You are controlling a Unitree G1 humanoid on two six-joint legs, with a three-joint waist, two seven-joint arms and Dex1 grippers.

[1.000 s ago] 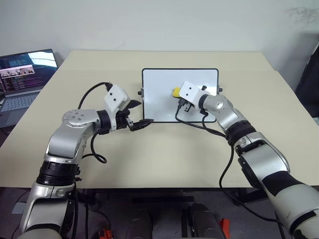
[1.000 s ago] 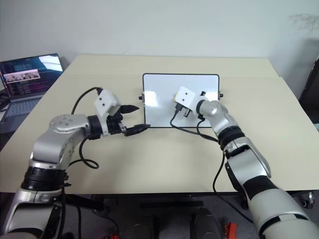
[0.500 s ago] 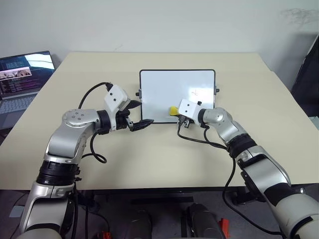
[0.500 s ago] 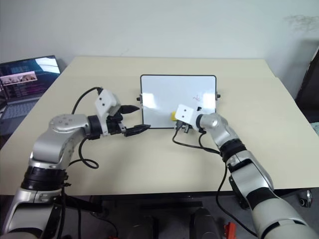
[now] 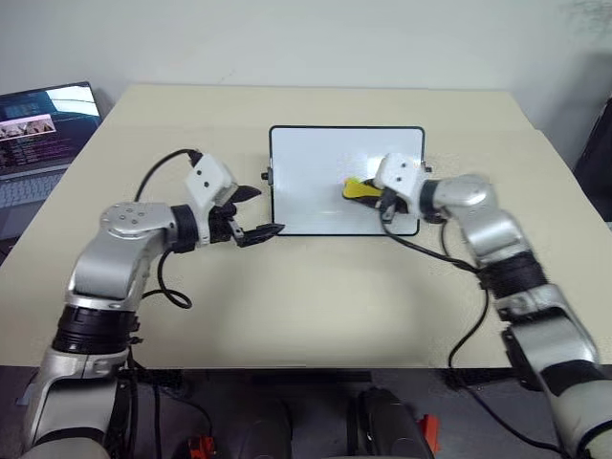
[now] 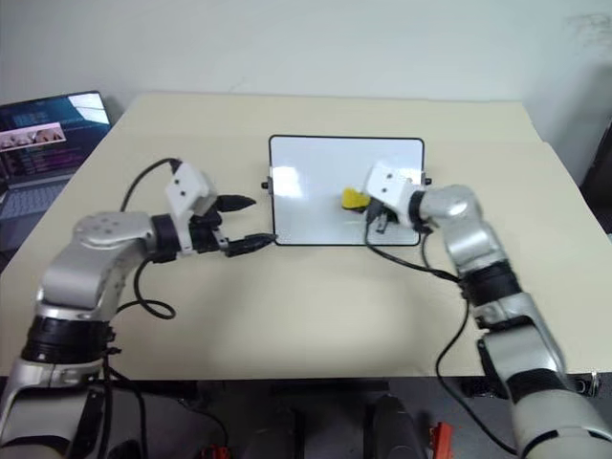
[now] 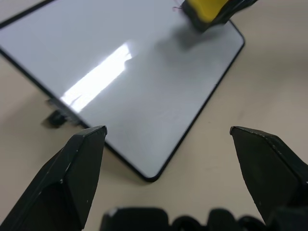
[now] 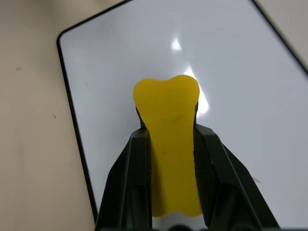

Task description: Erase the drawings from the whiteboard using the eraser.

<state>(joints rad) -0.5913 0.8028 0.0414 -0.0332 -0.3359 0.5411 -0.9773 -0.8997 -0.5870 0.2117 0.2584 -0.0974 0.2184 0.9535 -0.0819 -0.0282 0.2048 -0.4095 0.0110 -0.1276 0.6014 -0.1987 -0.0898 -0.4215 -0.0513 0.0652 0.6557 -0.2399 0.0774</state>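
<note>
While its right pincer (image 5: 375, 191) pinches the small bright yellow block eraser (image 5: 360, 187), a humanoid robot works over a glossy white whiteboard with a thin black frame (image 5: 316, 177) lying flat on the beige worktop (image 5: 316, 287).

Held over the right half of the whiteboard, the eraser sits squeezed between the two black fingers (image 8: 132, 183), and whether it presses on the surface cannot be told; a faint reddish mark (image 8: 255, 179) of the drawings shows close beside the pincer in the right wrist view. The left pincer (image 5: 253, 212) hangs spread wide just off the board's near left corner, gripping nothing. With nothing pinning the board, a hard stroke may well slide it across the worktop, and a tilted eraser could skim past thin marks, leaving traces.
</note>
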